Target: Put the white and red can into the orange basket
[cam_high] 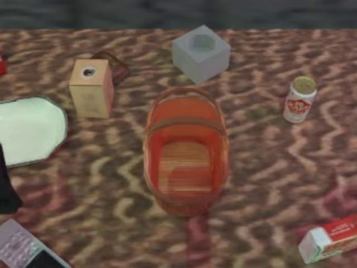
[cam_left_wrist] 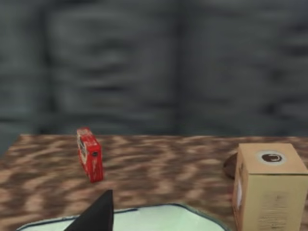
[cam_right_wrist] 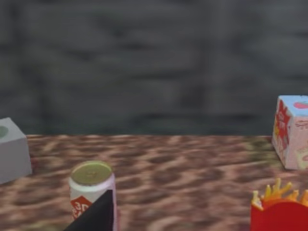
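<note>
1 white and red can [cam_high: 299,99], upright. 1 orange basket [cam_high: 186,151]. 1 grey cube box [cam_high: 201,53] w/ round hole on top. 1 tan carton [cam_high: 91,88], also w/ round top mark. 1 pale green tray [cam_high: 29,129]. 1 phone [cam_high: 23,247]. 2 red-and-white cartons: 1 lying flat [cam_high: 328,239], 1 small upright [cam_left_wrist: 90,154]. 1 fries box [cam_right_wrist: 279,208]. 1 pale blue carton [cam_right_wrist: 292,131]. 1 dark round item [cam_high: 114,65] behind tan carton, unclear what.
</note>
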Robot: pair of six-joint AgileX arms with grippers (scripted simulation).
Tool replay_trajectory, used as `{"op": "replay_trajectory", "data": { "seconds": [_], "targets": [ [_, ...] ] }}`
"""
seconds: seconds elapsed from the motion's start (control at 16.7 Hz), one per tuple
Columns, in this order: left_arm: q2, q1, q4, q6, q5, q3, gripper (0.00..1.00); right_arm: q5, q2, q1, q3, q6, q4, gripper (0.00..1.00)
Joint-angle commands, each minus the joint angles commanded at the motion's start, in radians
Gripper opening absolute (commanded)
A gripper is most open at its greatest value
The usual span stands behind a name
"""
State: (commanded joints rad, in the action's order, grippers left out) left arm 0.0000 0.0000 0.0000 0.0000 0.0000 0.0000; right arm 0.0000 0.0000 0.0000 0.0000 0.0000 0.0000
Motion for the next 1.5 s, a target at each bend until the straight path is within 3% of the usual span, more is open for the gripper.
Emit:
{"op": "replay_trajectory", "data": {
  "seconds": [0.3, 0.66, 1.02, 1.5],
  "targets": [
    [0.0, 0.0, 0.0, 0.0, 0.0, 0.0, 1.0, 0.006, 0.056, -0.003, 0.03, -0.009, -0.055, 1.0],
    [0.0, 0.0, 0.0, 0.0, 0.0, 0.0, 1.0, 0.039, 0.414, -0.016, 0.3, -0.067, -0.361, 1.0],
    [0.0, 0.0, 0.0, 0.0, 0.0, 0.0, 1.0, 0.055, 0.947, -0.002, 0.89, -0.163, -0.699, 1.0],
    [0.0, 0.0, 0.0, 0.0, 0.0, 0.0, 1.0, 0.04, 1.734, 0.063, 1.839, -0.32, -1.046, 1.0]
  ]
}}
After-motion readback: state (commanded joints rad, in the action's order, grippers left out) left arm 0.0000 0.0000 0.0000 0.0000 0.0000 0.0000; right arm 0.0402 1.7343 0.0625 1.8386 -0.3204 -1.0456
